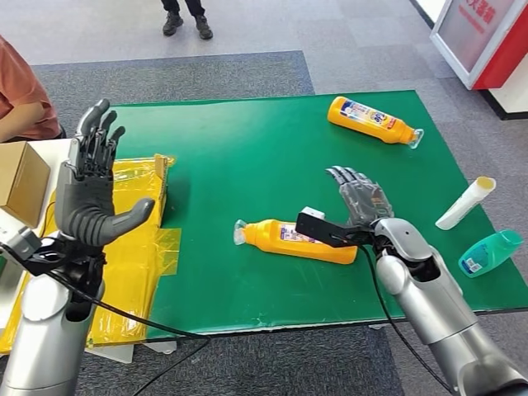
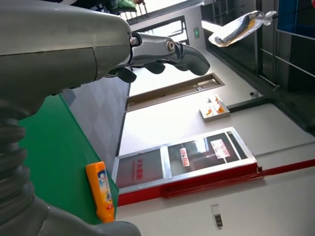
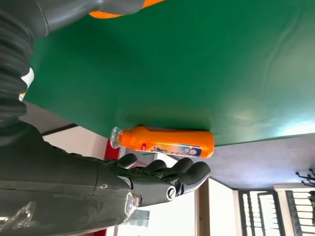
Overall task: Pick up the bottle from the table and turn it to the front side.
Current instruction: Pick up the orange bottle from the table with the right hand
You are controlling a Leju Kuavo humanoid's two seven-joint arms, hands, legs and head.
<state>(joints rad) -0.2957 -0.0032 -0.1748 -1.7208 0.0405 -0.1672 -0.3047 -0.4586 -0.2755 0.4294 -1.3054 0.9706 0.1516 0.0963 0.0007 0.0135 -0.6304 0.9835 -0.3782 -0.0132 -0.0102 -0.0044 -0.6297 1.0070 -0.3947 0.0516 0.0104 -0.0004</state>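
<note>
Green cloth covered the counter [image 1: 261,148], which stood on grey carpet with a red-and-white sign board [image 1: 479,41] past its far right corner. We noted an orange bottle [image 1: 293,241] lying on its side near the front edge, clear cap toward the robot's left, base toward its right. We found the right hand [image 1: 361,196] just behind the base end of that bottle, fingers stretched out flat and apart, holding nothing; whether it touched the bottle we could not tell. We saw the left hand [image 1: 93,186] raised above the counter's left end, palm upright, fingers spread wide, thumb out, empty. A second orange bottle [image 1: 374,121] lay on its side at the far right of the cloth. On the cloth near the right edge we logged a white tube [image 1: 465,203] and a teal bottle [image 1: 491,252]. Yellow plastic sheet [image 1: 140,247] draped the left end, with a cardboard box [image 1: 21,181] beside it. We saw a person's orange sleeve [image 1: 21,91] at far left and another person's shoes [image 1: 186,23] beyond the counter.
</note>
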